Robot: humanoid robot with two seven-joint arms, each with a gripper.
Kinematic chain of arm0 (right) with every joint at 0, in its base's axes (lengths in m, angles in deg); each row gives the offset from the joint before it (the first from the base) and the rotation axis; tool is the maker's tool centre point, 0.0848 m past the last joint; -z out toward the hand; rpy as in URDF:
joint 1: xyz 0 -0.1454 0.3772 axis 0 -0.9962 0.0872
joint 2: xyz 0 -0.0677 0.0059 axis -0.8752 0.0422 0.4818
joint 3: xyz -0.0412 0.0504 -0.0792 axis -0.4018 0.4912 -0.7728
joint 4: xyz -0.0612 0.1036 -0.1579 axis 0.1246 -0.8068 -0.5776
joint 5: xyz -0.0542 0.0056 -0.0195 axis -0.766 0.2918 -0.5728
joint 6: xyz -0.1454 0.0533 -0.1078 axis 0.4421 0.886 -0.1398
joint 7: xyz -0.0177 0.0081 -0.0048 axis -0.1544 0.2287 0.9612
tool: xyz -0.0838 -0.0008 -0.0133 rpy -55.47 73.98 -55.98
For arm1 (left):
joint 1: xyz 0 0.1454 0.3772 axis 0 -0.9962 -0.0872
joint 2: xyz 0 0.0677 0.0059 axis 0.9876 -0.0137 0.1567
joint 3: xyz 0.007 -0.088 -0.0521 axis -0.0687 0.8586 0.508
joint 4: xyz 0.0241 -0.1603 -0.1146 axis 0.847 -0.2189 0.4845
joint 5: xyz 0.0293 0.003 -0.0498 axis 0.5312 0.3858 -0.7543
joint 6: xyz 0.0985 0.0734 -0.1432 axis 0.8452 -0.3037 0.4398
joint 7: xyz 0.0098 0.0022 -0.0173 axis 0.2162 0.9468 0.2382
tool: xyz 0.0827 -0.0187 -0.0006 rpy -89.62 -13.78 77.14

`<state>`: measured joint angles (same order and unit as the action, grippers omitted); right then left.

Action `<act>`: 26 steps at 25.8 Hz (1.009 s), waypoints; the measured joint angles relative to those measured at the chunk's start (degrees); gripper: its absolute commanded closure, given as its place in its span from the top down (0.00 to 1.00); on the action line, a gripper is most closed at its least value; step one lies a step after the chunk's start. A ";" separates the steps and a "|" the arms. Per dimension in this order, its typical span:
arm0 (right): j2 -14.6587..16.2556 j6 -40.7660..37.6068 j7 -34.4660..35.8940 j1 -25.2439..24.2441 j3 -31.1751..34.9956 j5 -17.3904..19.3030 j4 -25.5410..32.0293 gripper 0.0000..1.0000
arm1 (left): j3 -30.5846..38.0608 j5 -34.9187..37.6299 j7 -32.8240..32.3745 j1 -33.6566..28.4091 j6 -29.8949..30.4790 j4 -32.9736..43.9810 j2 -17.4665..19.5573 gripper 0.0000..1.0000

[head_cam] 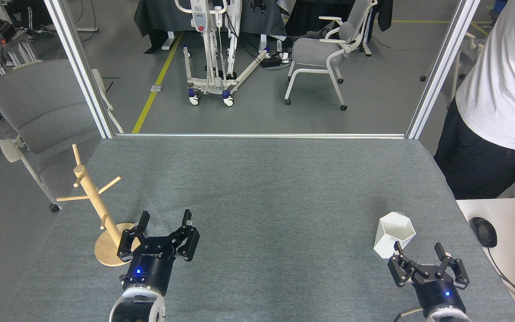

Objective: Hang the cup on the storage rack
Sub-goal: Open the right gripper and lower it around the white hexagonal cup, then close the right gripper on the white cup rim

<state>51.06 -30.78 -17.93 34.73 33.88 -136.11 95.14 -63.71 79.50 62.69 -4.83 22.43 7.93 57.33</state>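
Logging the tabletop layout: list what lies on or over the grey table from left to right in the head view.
storage rack → left tool, open → cup, standing upright → right tool, open just near-right of the cup and not holding it.

cup (394, 235): matte white, faceted, hexagonal rim, narrower base | upright, mouth up, empty | stands free on the grey surface (266, 192), near its right front corner | rack (94, 205): light wood, round disc base, slim post, angled pegs, all bare | upright near the left edge | well apart from cup
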 measured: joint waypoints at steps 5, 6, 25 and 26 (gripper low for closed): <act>-0.02 0.16 -2.47 0.09 -0.88 -0.02 -0.10 1.00 | -0.02 0.00 0.10 0.00 0.16 0.26 0.09 0.99; -0.05 0.17 -2.76 0.09 -0.94 -0.02 -0.13 1.00 | -0.04 0.00 0.10 0.00 0.22 0.27 0.11 0.99; -0.36 0.18 -3.20 4.95 -1.22 0.02 -5.04 1.00 | -0.10 0.00 0.10 -0.72 0.15 0.54 0.08 0.99; -0.39 0.12 -3.20 5.25 -1.22 0.01 -5.30 1.00 | -0.10 0.00 0.11 -0.73 0.11 0.53 0.10 0.99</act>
<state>50.66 -30.66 -21.13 39.98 32.66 -136.10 89.84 -63.81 79.50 62.80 -5.56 22.55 8.46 57.43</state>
